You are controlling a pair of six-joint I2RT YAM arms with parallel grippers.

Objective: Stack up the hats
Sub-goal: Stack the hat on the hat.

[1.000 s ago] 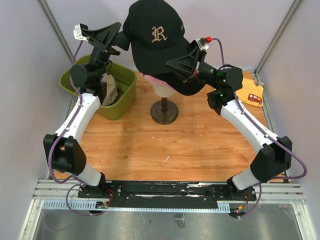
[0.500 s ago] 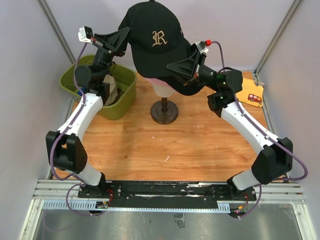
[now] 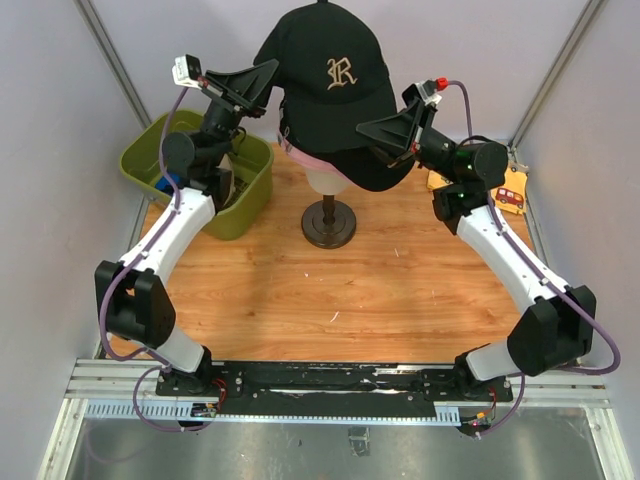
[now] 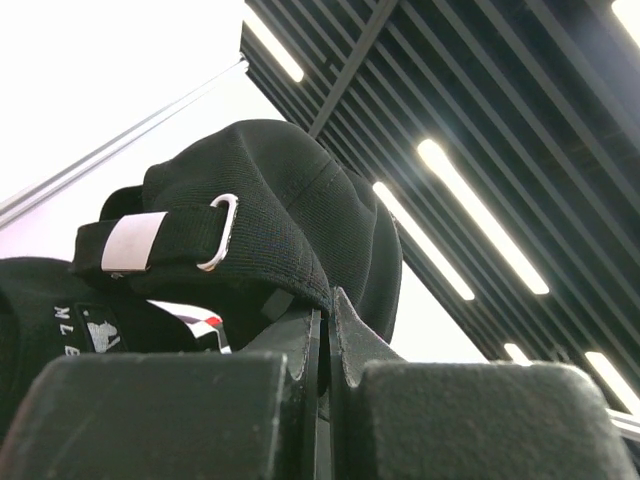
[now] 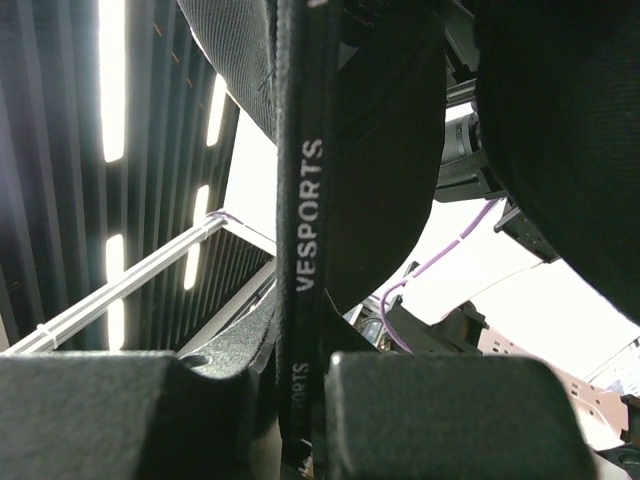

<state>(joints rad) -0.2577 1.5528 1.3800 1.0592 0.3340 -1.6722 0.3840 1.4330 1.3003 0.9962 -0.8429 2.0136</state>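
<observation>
A black hat [image 3: 330,75] with a tan R logo hangs above the cream mannequin head [image 3: 320,178], held from both sides. My left gripper [image 3: 270,75] is shut on its back rim [image 4: 300,285], just under the strap with the metal buckle [image 4: 222,232]. My right gripper [image 3: 364,130] is shut on the hat's lettered inner band [image 5: 303,210]. A pink hat [image 3: 318,160] sits on the head beneath, with a black brim [image 3: 385,172] sticking out to the right. Part of another black hat [image 4: 50,310] shows low in the left wrist view.
An olive-green bin [image 3: 245,205] stands at the back left, with a beige hat [image 3: 222,185] and something blue [image 3: 162,183] inside. The mannequin's dark stand [image 3: 329,225] rests on the wooden table [image 3: 330,280]. A yellow card [image 3: 508,190] lies at the right.
My left gripper has come in and shut on the hat's back rim. The black hat and both grippers have shifted to the right.
</observation>
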